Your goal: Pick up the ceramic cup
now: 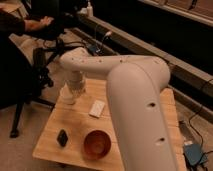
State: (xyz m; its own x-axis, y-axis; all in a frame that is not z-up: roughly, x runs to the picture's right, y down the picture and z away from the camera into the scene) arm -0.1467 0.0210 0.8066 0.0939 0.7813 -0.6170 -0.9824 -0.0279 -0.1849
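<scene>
The ceramic cup [66, 96] is a small cream-white round shape near the far left edge of the wooden table [75, 125]. My gripper [71, 90] hangs from the white wrist directly over the cup and hides its upper part. I cannot tell whether it touches the cup. The thick white arm [135, 105] runs from the lower right across the table to the wrist.
An orange bowl [96, 144] sits at the table's front middle. A flat white block [97, 108] lies right of the cup. A small black object [62, 137] lies at the front left. A seated person and a black chair [30, 75] are at the left, and a long counter [150, 55] runs behind.
</scene>
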